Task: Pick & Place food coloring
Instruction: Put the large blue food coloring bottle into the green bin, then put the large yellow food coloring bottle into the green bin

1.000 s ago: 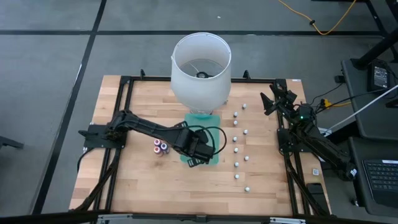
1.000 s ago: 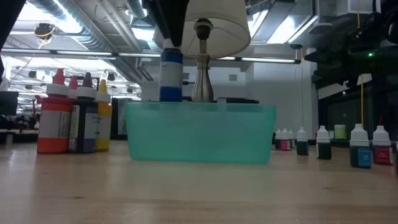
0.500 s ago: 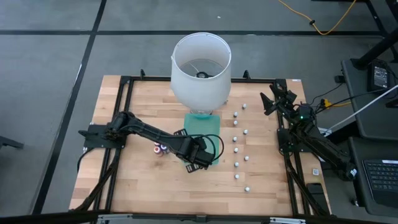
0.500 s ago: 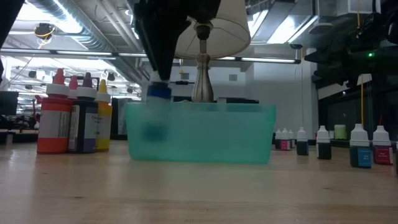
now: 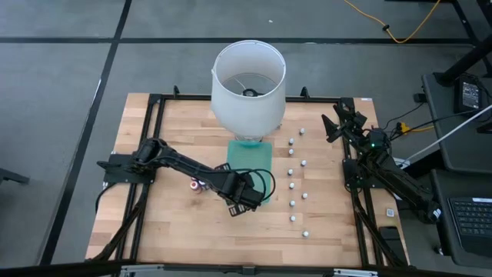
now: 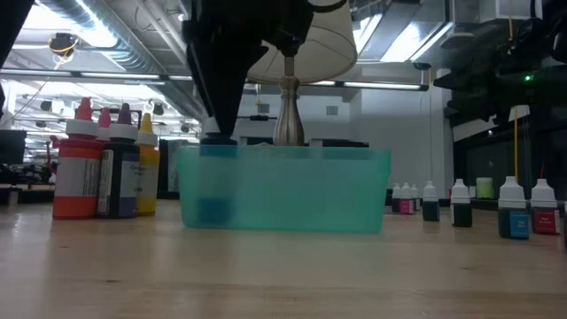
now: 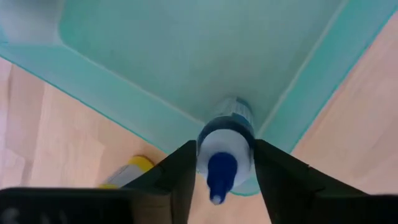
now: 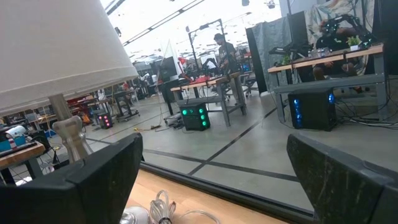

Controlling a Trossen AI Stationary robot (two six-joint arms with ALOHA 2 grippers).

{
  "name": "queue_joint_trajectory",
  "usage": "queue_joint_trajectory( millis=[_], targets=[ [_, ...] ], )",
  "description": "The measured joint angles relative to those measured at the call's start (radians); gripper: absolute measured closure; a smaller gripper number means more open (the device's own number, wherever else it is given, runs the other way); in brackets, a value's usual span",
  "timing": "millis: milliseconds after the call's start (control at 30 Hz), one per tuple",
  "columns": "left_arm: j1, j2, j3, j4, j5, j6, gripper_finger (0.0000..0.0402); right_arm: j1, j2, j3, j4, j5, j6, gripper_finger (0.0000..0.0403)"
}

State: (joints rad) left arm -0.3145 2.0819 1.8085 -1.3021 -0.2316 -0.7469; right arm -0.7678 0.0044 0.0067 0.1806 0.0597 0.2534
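Left wrist view: the left claw (image 7: 222, 163) is releasing a small blue-capped plastic food-coloring bottle (image 7: 225, 142) inside the translucent teal plastic bin (image 7: 186, 56). Probably light, rigid and smooth; best held around its body. Right claw (image 8: 214, 168) waits open.

One teal bin (image 5: 251, 158), one lamp (image 5: 247, 81), two arms.

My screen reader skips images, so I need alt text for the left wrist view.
A blue-capped bottle stands between the left gripper's fingers, in a corner of a teal bin on a wooden table. A yellow-capped bottle shows outside the bin.
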Motion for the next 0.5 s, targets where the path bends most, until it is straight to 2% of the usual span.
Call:
queue_joint_trajectory(
  millis=[300,500],
  targets=[
    [0.0,-0.037,0.001,-0.002,-0.006,-0.007,0.0201,0.0,0.0,0.0,0.0,0.0,0.0,0.0004],
    [0.0,-0.07,0.001,0.003,-0.013,-0.018,0.0156,0.0,0.0,0.0,0.0,0.0,0.0,0.0004]
  ],
)
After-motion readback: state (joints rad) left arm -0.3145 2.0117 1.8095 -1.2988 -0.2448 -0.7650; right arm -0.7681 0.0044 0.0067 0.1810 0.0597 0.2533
